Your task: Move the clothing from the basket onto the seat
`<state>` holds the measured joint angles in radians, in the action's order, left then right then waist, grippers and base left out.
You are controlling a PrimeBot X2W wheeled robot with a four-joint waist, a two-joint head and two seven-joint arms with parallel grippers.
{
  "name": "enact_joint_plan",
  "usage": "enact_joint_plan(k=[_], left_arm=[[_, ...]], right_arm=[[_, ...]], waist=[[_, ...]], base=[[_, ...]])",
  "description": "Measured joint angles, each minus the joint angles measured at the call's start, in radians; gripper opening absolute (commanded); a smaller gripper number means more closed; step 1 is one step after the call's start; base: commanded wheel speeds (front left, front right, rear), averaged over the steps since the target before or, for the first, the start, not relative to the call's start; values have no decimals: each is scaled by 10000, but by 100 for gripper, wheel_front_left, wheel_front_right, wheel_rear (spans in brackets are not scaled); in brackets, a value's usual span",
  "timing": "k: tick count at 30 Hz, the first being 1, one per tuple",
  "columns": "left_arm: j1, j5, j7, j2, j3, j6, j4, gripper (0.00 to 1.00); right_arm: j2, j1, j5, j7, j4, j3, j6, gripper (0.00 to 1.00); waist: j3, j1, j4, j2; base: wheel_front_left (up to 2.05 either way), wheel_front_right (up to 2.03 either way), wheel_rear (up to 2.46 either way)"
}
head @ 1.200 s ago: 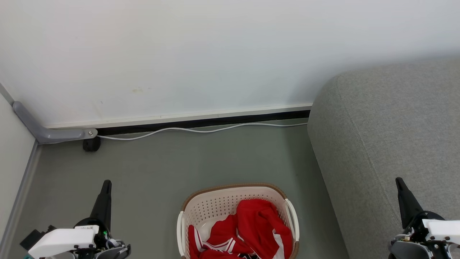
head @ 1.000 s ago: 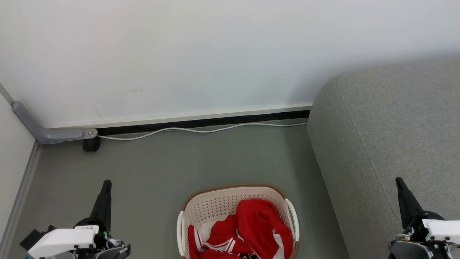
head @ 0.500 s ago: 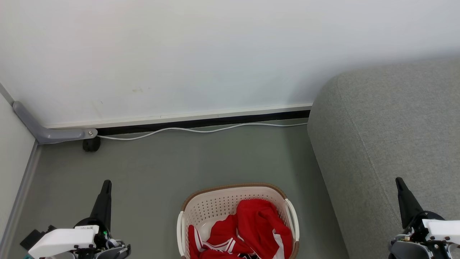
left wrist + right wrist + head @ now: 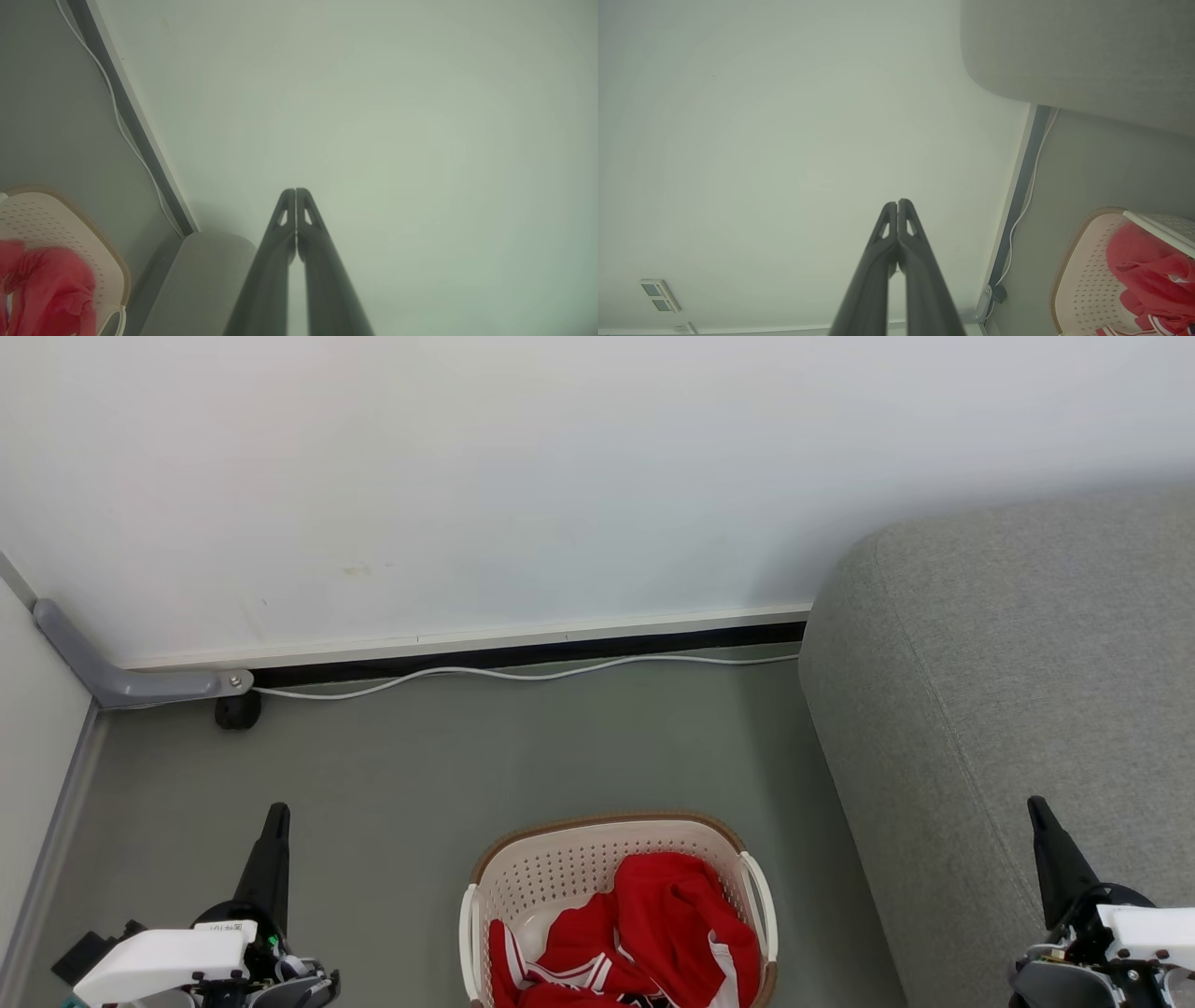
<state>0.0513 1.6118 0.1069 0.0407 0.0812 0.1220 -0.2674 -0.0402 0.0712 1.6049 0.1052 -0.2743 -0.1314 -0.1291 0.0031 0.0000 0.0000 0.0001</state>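
So far: nothing is delivered, as I read it from the console. The red clothing (image 4: 653, 924) lies heaped in the basket (image 4: 551, 873), and the stretch of seat (image 4: 1008, 691) I can see carries no garment.
Left to do: all of it, by my judgement. Reach in, take a piece, lift it clear of the basket wall, carry it right and lay it on the seat, then do the same for whatever lies beneath.
Left pincer: the left gripper (image 4: 277, 812) has its two dark fingers pressed together and holds nothing. It is poised over the floor (image 4: 448, 756) to the left of the basket, apart from it.
Right pincer: the right gripper (image 4: 1034, 805) is likewise closed and empty. Its tip shows against the seat's grey side, to the right of the basket.
Clothing to pincers: the heap sits between the two, and neither touches cloth or basket. My left wrist view has the red fabric at lower left, well aside of the closed fingers; my right wrist view has it at lower right.
Basket to seat: the basket stands on the floor near the seat's rounded end, and I see a strip of floor between them.
Next move, my call: the fingers must part before either arm goes in.
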Motion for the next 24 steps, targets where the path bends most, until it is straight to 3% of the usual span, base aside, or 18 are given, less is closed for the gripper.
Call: enact_joint_plan(k=[24], left_arm=[[0,0,0,0,0,0,0,0]], right_arm=[[0,0,0,0,0,0,0,0]], waist=[[0,0,0,0]], base=[[0,0,0]])
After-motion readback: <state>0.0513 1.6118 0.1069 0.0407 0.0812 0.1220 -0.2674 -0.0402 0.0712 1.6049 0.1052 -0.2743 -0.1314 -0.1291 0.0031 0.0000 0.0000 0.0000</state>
